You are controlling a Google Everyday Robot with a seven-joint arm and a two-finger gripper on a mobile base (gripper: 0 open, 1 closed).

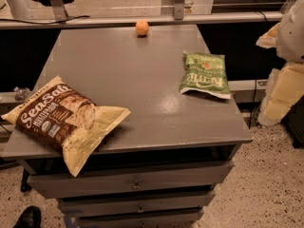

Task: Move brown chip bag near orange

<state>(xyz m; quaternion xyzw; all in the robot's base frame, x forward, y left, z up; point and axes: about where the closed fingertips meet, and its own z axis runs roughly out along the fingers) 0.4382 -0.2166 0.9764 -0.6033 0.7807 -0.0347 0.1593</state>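
The pale arm (pixel 292 27) sits at three o'clock, its cream gripper (pixel 281 93) hanging toward four o'clock.

A lab or workshop: grey metal drawer cabinet (pixel 180 174), speckled floor (pixel 275 189), metal rail (pixel 104 21) behind. A pale robot arm (pixel 293 30) looms at right, its gripper in view.

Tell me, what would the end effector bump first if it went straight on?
The end effector hangs right of the table, seeming to point down and left. It would likely meet the floor beside the drawers first, though depth is unclear.
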